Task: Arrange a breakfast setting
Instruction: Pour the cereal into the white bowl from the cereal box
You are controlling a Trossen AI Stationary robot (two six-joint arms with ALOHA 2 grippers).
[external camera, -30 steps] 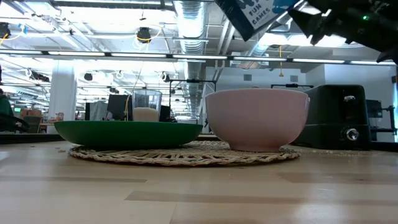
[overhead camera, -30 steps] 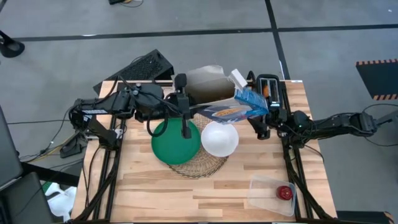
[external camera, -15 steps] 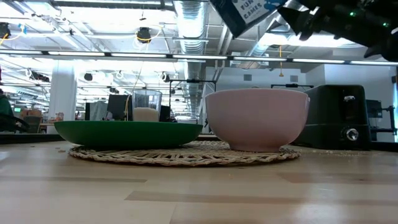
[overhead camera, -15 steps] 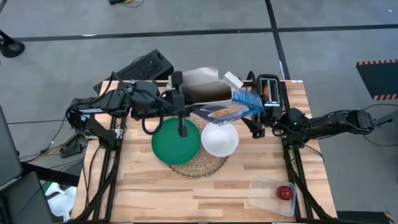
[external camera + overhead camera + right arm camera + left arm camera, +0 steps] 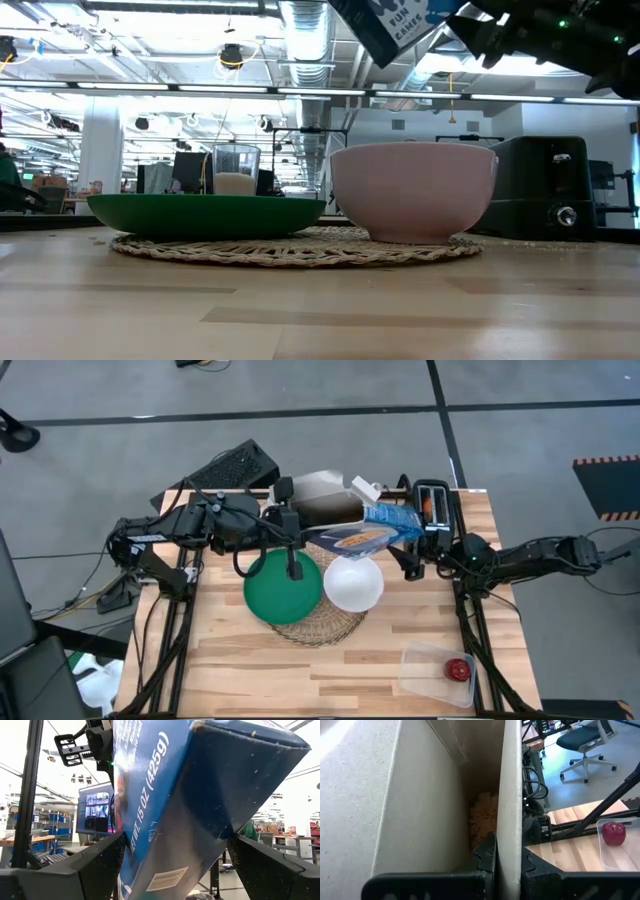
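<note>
- Both grippers hold the blue-white carton (image 5: 362, 528): the right gripper (image 5: 172, 852) has its jaws spread wide around the closed end, and the left gripper (image 5: 506, 862) has its jaws pressed together on one wall of the open top.
- Lifted clear of the table (image 5: 240, 660), the carton lies tilted above the far rim of the white bowl (image 5: 353, 583), its open mouth turned away from the bowl toward the left arm.
- Pale cereal (image 5: 484, 820) shows deep inside the carton.
- Beside the bowl, the green plate (image 5: 283, 587) shares the woven straw mat (image 5: 320, 628).
- Behind the plate, as the low view shows, stands a clear glass (image 5: 236, 170).
- Well apart from the bowl, near the table's front corner on the right arm's side, the red apple (image 5: 458, 669) sits in a clear plastic tub (image 5: 425, 665).
- Beyond the bowl, by the right arm, stands the black toaster (image 5: 433, 506).
</note>
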